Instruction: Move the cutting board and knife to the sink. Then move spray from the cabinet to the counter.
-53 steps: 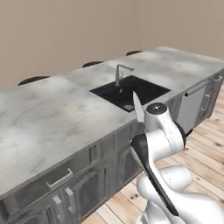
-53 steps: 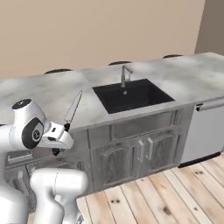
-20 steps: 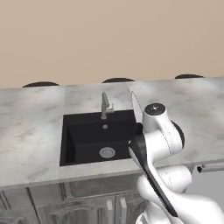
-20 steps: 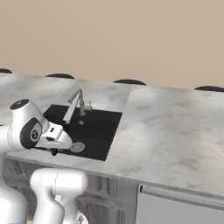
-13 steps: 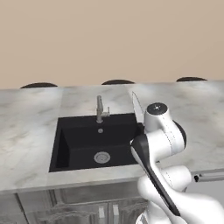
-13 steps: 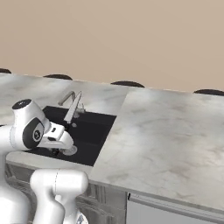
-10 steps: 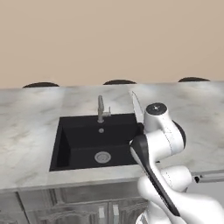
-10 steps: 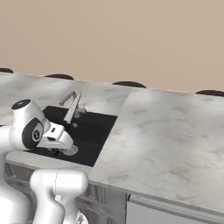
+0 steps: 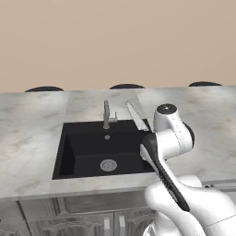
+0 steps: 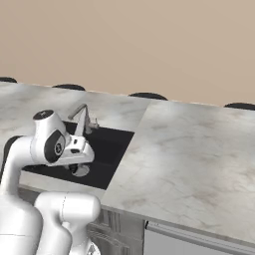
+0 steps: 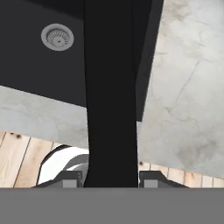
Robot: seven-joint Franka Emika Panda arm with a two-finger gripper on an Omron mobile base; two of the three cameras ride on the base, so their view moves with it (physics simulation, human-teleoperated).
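Change since the earlier frames: the base has driven along the counter (image 9: 32, 133), so the sink (image 9: 87, 154) sits more squarely ahead in the left base view and further toward the left edge in the right base view; the scene itself has not shifted. The knife stays in the grip throughout.

Item: knife (image 9: 137, 117) — black handle clamped between the two fingers of the gripper (image 11: 109, 178), slim blade rising up and back over the sink's right rim in the left base view. In the hand view the handle (image 11: 111, 87) runs as a dark bar from the fingertips across the basin's near right corner.

Item: sink — black basin, drain (image 11: 57, 36) at centre, faucet (image 9: 107, 115) on the far rim.

Hazards, as judged:
- Early release — handle hangs over the corner where basin meets counter; dropped here, the knife may land across the rim or slide to the floor.
- Blade near the faucet; a swing toward the far rim may strike it.
- Knife may pivot in the fingers during lowering.
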